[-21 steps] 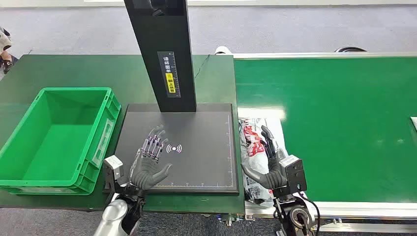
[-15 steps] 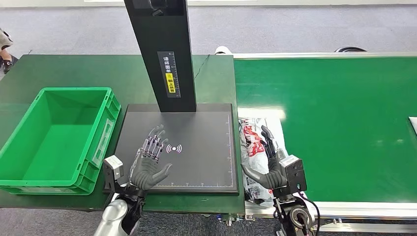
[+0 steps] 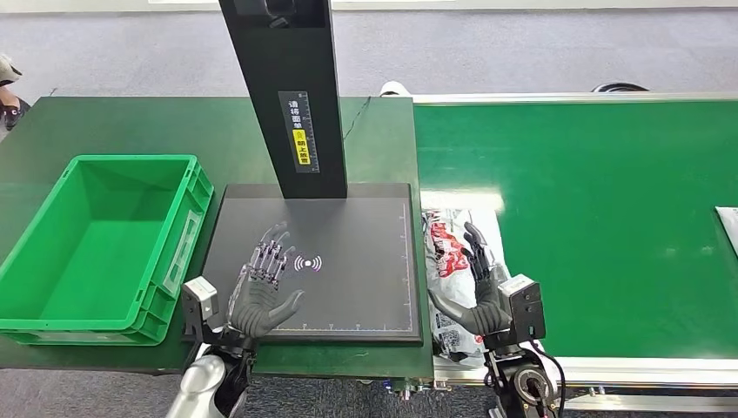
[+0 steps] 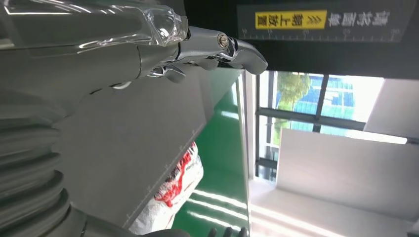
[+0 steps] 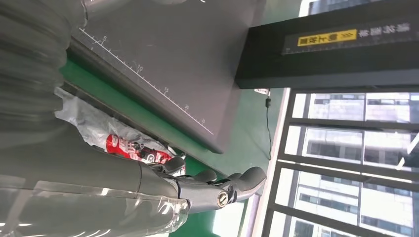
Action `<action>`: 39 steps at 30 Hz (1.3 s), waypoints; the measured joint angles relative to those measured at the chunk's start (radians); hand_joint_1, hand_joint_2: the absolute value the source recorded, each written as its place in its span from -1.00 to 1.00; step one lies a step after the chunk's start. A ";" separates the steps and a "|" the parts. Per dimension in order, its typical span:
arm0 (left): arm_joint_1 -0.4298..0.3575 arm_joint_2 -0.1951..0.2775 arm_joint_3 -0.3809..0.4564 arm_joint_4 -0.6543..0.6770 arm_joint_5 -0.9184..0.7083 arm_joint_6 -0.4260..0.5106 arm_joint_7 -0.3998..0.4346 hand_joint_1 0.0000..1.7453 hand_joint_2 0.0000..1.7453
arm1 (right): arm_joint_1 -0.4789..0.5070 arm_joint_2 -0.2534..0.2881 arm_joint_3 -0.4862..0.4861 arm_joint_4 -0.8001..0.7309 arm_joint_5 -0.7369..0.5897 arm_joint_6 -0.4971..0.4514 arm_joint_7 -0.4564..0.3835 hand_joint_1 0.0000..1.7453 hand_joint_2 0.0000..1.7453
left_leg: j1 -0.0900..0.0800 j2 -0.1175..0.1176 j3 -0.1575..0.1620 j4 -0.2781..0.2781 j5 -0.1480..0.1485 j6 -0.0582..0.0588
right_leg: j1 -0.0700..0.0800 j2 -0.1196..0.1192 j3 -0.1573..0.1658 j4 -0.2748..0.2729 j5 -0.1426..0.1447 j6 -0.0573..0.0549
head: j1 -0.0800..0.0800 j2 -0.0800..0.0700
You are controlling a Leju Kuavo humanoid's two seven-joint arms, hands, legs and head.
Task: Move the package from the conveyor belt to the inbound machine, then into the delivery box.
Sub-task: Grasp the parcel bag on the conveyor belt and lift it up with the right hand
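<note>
A: Start nearest the robot. Which robot hand is closer to the package (image 3: 451, 261)?

B: The right robot hand (image 3: 479, 296). It sits palm down, fingers spread apart, holding nothing, over the near half of the package. Whether the fingers actually touch the wrapping I cannot tell, even from the right wrist view.

A: And the left robot hand (image 3: 264, 292)?

B: Also spread, gripping nothing, above the near part of the inbound machine (image 3: 365, 261), over its dark plate beside the white scan mark. It is well apart from the package, with the plate's right edge between them.

A: So which way does the package lie?

B: It lies on the conveyor belt (image 3: 609, 218), at the belt's left margin, just beside the machine's plate. Its long axis runs near to far, away from the robot, roughly parallel to that plate edge. The near end is under the right robot hand and wrist; the far end pokes out beyond the fingertips.

A: What does it look like?

B: A crinkled, whitish plastic pouch with red and black print, flat and soft. I'd judge it will sag when lifted.

A: And the coming move?

B: Likely a short carry leftward onto the plate. The delivery box (image 3: 52, 261), a green crate, stands further left on the surface (image 3: 130, 126).
</note>
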 joint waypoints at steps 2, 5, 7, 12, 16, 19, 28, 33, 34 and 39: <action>0.012 0.004 0.001 -0.009 0.000 0.006 -0.002 -1.00 1.00 | 0.007 -0.002 -0.004 -0.007 -0.013 0.000 0.005 -1.00 1.00 | 0.000 0.000 0.000 0.000 0.000 0.000 | 0.000 0.000 0.000 0.000 0.000 0.000 | 0.000 0.000; 0.023 0.008 0.001 -0.021 0.000 0.007 -0.002 -1.00 1.00 | 0.014 -0.003 -0.011 -0.018 -0.018 -0.001 0.011 -1.00 1.00 | 0.000 0.000 0.000 0.000 0.000 0.000 | 0.000 0.000 0.000 0.000 0.000 0.000 | 0.000 0.000; 0.026 0.010 0.001 -0.025 0.000 0.008 -0.002 -1.00 1.00 | 0.017 -0.004 -0.013 -0.022 -0.014 -0.005 0.014 -1.00 1.00 | 0.000 0.000 0.000 0.000 0.000 0.000 | 0.000 0.000 0.000 0.000 0.000 0.000 | 0.000 0.000; 0.030 0.012 0.001 -0.031 0.000 0.010 -0.002 -1.00 1.00 | 0.019 -0.005 -0.015 -0.029 -0.005 -0.009 0.014 -1.00 1.00 | 0.000 0.000 0.000 0.000 0.000 0.000 | 0.000 0.000 0.000 0.000 0.000 0.000 | 0.000 0.000; 0.031 0.014 0.001 -0.033 0.000 0.010 -0.002 -1.00 1.00 | 0.020 -0.005 -0.016 -0.031 -0.001 -0.014 0.014 -1.00 1.00 | 0.000 0.000 0.000 0.000 0.000 0.000 | 0.000 0.000 0.000 0.000 0.000 0.000 | 0.000 0.000; 0.031 0.014 0.001 -0.034 -0.003 0.014 -0.003 -1.00 1.00 | 0.020 -0.005 -0.016 -0.033 0.027 -0.045 0.013 -1.00 1.00 | 0.000 0.000 0.000 0.000 0.000 0.000 | 0.000 0.000 0.000 0.000 0.000 0.000 | 0.000 0.000; 0.045 0.017 -0.003 -0.070 -0.123 0.092 -0.018 -1.00 1.00 | 0.020 -0.024 -0.050 -0.115 0.285 -0.287 0.037 -1.00 1.00 | 0.000 0.000 0.000 0.000 0.000 0.000 | 0.000 0.000 0.000 0.000 0.000 0.000 | 0.000 0.000; 0.053 0.017 -0.006 -0.076 -0.127 0.093 -0.020 -1.00 1.00 | 0.019 -0.041 -0.094 -0.169 0.350 -0.329 0.063 -1.00 1.00 | 0.000 0.000 0.000 0.000 0.000 0.000 | 0.000 0.000 0.000 0.000 0.000 0.000 | 0.000 0.000; 0.053 0.017 -0.006 -0.077 -0.127 0.093 -0.021 -1.00 1.00 | 0.016 -0.047 -0.103 -0.173 0.367 -0.337 0.075 -1.00 1.00 | 0.000 0.000 0.000 0.000 0.000 0.000 | 0.000 0.000 0.000 0.000 0.000 0.000 | 0.000 0.000; 0.054 0.019 -0.012 -0.090 -0.119 0.088 -0.011 -1.00 1.00 | -0.025 -0.103 -0.171 -0.161 0.492 -0.305 0.247 -1.00 1.00 | 0.000 0.000 0.000 0.000 0.000 0.000 | 0.000 0.000 0.001 0.000 0.000 0.000 | 0.000 0.000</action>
